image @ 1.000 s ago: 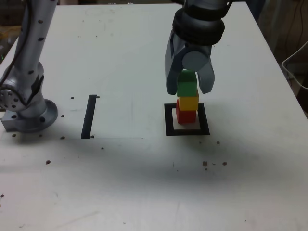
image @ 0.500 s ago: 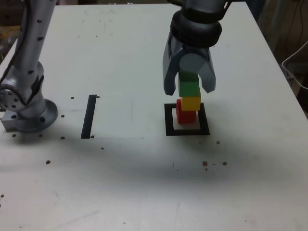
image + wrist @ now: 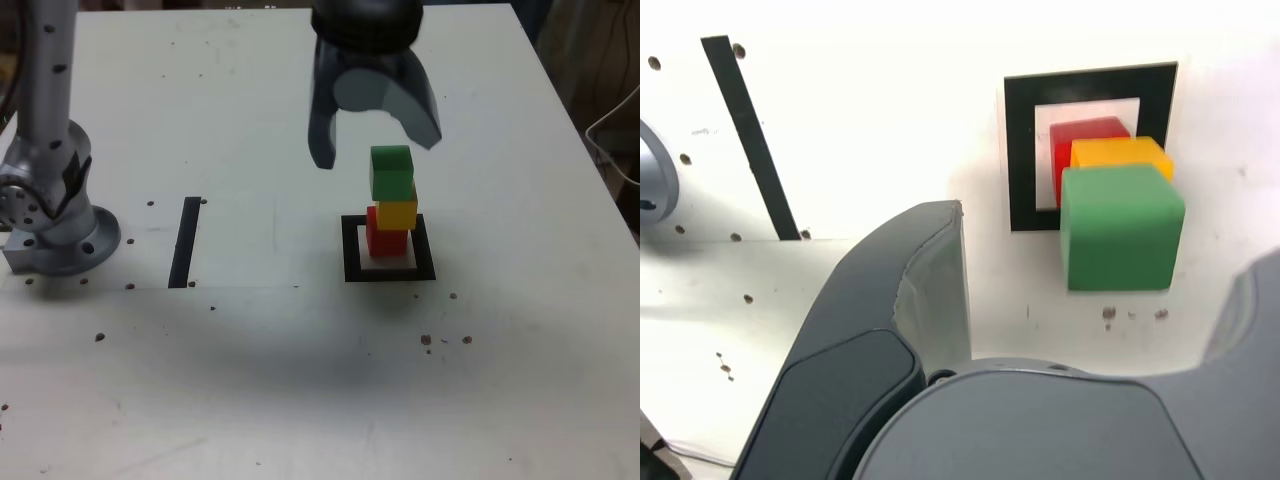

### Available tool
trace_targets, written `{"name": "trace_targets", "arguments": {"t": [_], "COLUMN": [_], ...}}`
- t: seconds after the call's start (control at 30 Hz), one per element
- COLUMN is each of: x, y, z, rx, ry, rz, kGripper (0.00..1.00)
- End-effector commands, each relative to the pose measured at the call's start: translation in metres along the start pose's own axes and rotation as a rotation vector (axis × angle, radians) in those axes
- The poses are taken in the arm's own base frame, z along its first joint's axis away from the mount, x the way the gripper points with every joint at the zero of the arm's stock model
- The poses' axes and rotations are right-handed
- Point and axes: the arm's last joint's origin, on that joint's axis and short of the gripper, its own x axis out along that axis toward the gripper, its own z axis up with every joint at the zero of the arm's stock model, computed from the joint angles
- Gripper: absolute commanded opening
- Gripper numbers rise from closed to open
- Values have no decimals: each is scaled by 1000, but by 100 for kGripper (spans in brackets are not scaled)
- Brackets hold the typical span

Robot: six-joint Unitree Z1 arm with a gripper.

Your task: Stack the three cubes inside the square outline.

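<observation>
Three cubes stand stacked inside the square outline (image 3: 389,249): the red cube (image 3: 385,238) at the bottom, the yellow cube (image 3: 397,212) on it, the green cube (image 3: 391,171) on top. The stack leans slightly, each cube offset from the one below. My gripper (image 3: 378,150) hangs open above and behind the stack, touching nothing. In the wrist view the green cube (image 3: 1121,227) sits over the yellow cube (image 3: 1120,152) and red cube (image 3: 1083,135), within the square outline (image 3: 1023,150), beyond one dark finger (image 3: 915,290).
A straight black tape strip (image 3: 185,241) lies on the white table at the exterior view's left, also in the wrist view as the strip (image 3: 750,135). The arm's grey base (image 3: 55,225) stands at the far left. Small dark specks dot the table.
The gripper has opened wide, let go of the green cube, and risen up and slightly to the exterior view's left. The green cube stays on the stack.
</observation>
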Motion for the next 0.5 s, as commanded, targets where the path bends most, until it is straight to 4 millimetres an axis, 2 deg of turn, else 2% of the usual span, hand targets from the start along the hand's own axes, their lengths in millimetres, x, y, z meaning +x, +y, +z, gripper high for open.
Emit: {"name": "trace_targets", "arguments": {"t": [0.0,0.27,0.47], "x": [-4,-1,7], "y": [0,-3,1], "z": [-12,-39,-56], "rx": [16,39,38], "ry": [-28,-137,-110], "rz": [-19,-97,-66], "kGripper": [99,99,99]}}
